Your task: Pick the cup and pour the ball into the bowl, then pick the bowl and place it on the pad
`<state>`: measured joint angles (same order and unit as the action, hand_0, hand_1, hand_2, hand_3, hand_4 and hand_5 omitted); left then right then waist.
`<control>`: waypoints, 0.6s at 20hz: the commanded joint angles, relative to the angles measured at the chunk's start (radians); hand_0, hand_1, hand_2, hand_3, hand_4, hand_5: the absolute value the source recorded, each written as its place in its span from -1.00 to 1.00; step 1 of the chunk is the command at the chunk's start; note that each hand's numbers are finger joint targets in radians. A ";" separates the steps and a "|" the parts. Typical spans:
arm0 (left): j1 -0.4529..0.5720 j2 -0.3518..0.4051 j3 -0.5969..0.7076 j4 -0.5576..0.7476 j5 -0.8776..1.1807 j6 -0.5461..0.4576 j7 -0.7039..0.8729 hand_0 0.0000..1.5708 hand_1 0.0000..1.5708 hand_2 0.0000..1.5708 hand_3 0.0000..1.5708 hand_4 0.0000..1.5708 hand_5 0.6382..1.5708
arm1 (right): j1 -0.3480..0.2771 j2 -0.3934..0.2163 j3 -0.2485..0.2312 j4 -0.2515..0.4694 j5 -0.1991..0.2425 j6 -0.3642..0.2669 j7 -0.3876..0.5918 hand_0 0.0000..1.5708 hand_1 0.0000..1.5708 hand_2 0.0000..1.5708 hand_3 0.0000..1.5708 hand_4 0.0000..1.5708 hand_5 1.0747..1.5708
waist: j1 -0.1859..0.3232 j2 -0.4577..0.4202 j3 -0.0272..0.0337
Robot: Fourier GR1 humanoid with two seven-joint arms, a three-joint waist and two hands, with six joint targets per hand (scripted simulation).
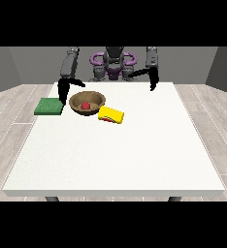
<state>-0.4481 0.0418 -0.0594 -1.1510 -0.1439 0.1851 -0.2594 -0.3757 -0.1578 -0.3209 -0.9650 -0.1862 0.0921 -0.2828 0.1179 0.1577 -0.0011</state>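
Note:
A brown bowl (88, 103) stands on the white table (120, 150) at the back left, with a red ball (86, 104) inside it. A yellow cup (111, 115) lies on its side just right of the bowl, touching or nearly touching its rim. A green pad (49, 106) lies flat to the bowl's left. The hand at the view's left (63, 92) hangs between pad and bowl, close to the bowl's left rim, holding nothing that I can see. The hand at the view's right (154, 81) hovers over the table's back edge, far from everything.
The robot's torso (113, 65) stands behind the table's far edge. The near half of the table and its right side stretch bare and white. Wooden floor surrounds the table.

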 commanded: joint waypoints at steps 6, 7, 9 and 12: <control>0.096 0.017 -0.015 -0.133 -0.002 -0.050 0.011 -1.00 -1.00 -1.00 -1.00 -1.00 0.99 | -0.095 -0.057 -0.045 0.272 -0.014 0.000 -0.127 -1.00 -1.00 -1.00 -1.00 -0.76 0.97 | 0.041 0.000 0.0017; 0.049 0.062 0.031 -0.127 0.020 -0.073 -0.011 -1.00 -1.00 -1.00 -1.00 -1.00 0.99 | -0.074 -0.084 -0.056 0.293 -0.024 0.070 -0.191 -1.00 -1.00 -1.00 -1.00 -0.75 0.96 | 0.030 0.066 0.0019; 0.039 0.067 0.037 -0.154 0.039 -0.106 0.053 -1.00 -1.00 -1.00 -1.00 -1.00 0.99 | -0.118 -0.069 -0.029 0.344 -0.001 0.042 -0.195 -1.00 -1.00 -1.00 -1.00 -0.80 0.97 | 0.029 0.041 0.0017; 0.060 0.072 0.056 -0.174 0.043 -0.103 0.063 -1.00 -1.00 -1.00 -1.00 -1.00 0.99 | -0.123 -0.039 -0.018 0.381 0.007 0.015 -0.250 -1.00 -1.00 -1.00 -1.00 -0.87 0.97 | 0.022 0.035 0.0016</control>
<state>-0.4018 0.1023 -0.0295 -1.3046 -0.1100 0.0890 -0.2150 -0.4786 -0.2059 -0.3535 -0.6484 -0.1870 0.1037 -0.4764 0.1538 0.1937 0.0006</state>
